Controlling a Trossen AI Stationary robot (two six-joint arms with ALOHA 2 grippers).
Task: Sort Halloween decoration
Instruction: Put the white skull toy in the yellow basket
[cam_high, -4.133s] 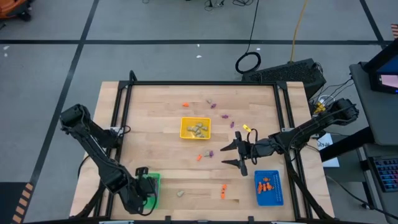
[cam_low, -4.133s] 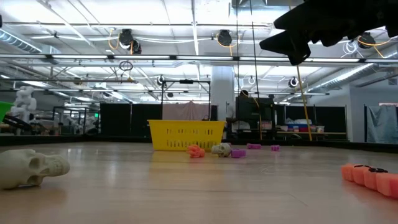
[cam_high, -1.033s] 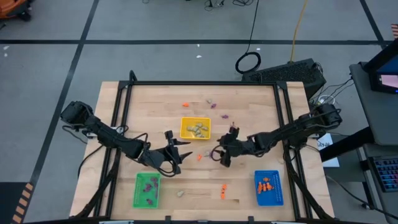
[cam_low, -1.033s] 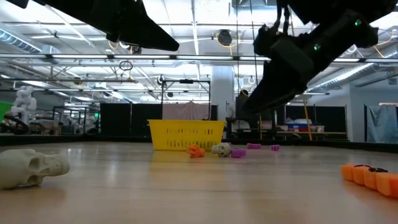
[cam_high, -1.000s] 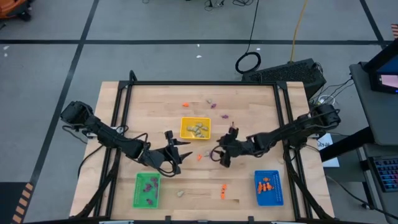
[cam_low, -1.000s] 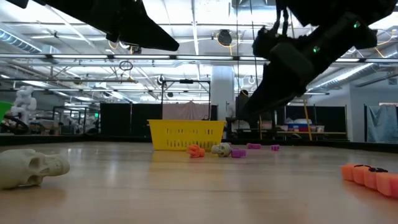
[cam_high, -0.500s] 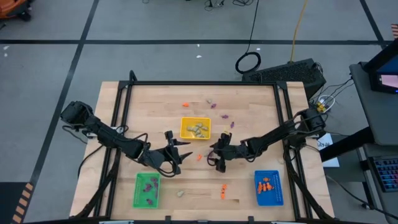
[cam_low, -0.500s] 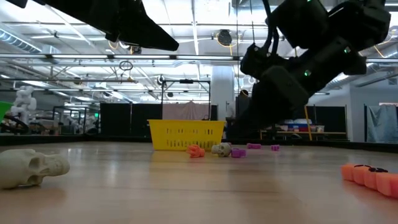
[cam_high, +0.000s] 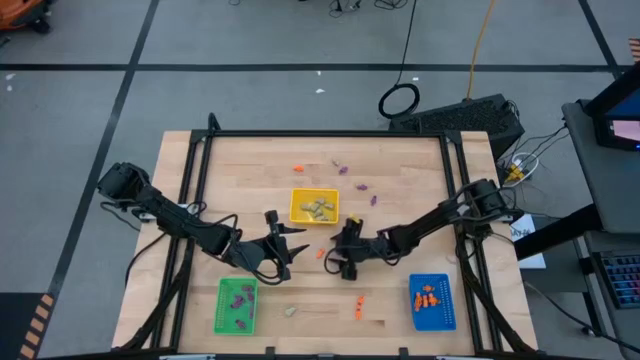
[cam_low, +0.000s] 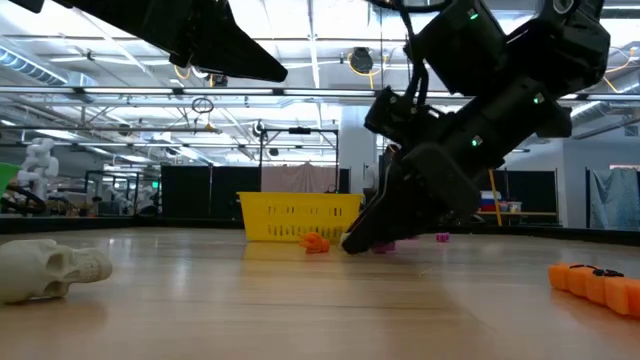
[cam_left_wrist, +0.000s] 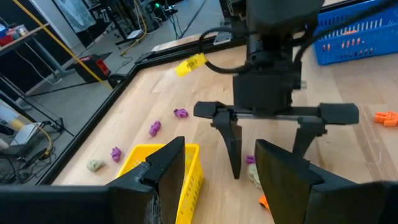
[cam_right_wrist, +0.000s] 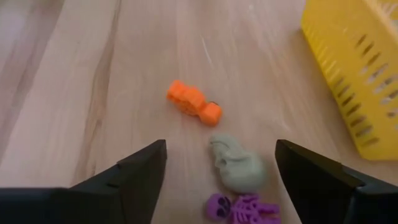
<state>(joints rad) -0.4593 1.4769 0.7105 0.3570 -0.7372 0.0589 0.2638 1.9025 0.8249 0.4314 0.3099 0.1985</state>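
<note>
The right gripper (cam_high: 338, 252) is down low near the middle of the table (cam_high: 250, 170), with its two fingers spread wide and a pale skull and a purple skeleton between them. Just in front of it lie three little trinkets close together: an orange one (cam_right_wrist: 193, 102), the pale skull (cam_right_wrist: 238, 165) and the purple skeleton (cam_right_wrist: 239, 208). The skull and the purple skeleton touch each other. The orange one lies a bit apart from them. The fingers stand on either side of this small group and do not touch any of it.

The left gripper (cam_high: 290, 245) hangs in the air a little way off, facing the right one. Its fingers are apart too and it holds nothing.

The yellow tray (cam_high: 314, 206) sits near the middle of the table with pale trinkets inside. The green tray (cam_high: 236, 305) is by the near edge on the left side and has purple trinkets in it. The blue tray (cam_high: 432, 301) is by the near right corner and holds orange ones.

More trinkets lie loose on the wood. Some purple ones (cam_high: 357, 184) and an orange one (cam_high: 298, 167) are toward the far edge. Another pale skull (cam_low: 48, 268) and an orange piece (cam_high: 358, 307) lie near the near edge.
</note>
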